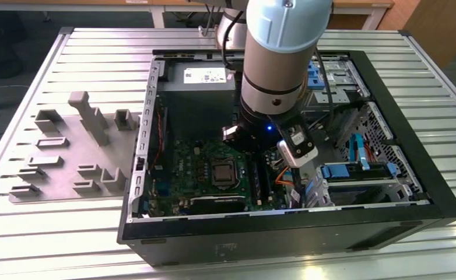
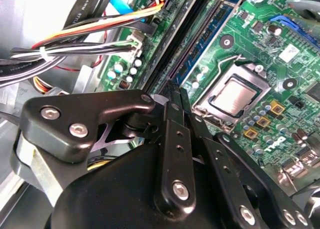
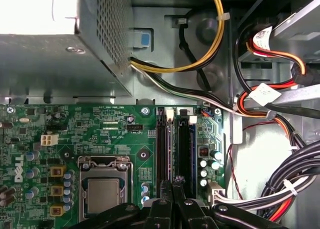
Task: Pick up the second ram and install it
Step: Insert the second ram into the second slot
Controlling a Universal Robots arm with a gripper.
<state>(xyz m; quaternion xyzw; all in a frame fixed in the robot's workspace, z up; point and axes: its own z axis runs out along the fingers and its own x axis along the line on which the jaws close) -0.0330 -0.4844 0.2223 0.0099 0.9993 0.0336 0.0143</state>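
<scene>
**Tool.** Nearest the lens in both wrist views is the black, bolted linkage gripper [image 3: 178, 181] [image 2: 172, 89]. Its tip narrows to a point directly over the pair of long black memory slots [image 3: 163, 149]. It cannot be told whether the tip is pinched on anything or merely closed up. It is also unclear whether it touches the slots.

**Task item.** The second ram [image 3: 184, 149] reads as a slim dark strip on edge in the slot line farther from the silver square processor socket [image 3: 103, 189]. It begins right at the gripper tip. How deeply it sits cannot be judged.

**Clearances.**
- The socket lies near the slots on one side, on the large green motherboard [image 3: 75, 134].
- On the other side are a row of small capacitors and then bundled black, white, red and yellow cables [image 3: 280, 189], close by.
- The perforated grey metal power supply box [image 3: 60, 54] stands beyond the slots' far end.
- In the exterior view the grey robot arm [image 1: 279, 70] reaches down into the open black computer case [image 1: 414, 192]. The case sits on a slatted metal table [image 1: 95, 46], and a grey moulded fixture [image 1: 72, 151] lies right beside the case at the exterior view's left.

**Axis.** The stick's long axis follows the slots and points from the gripper toward the power supply box.
</scene>
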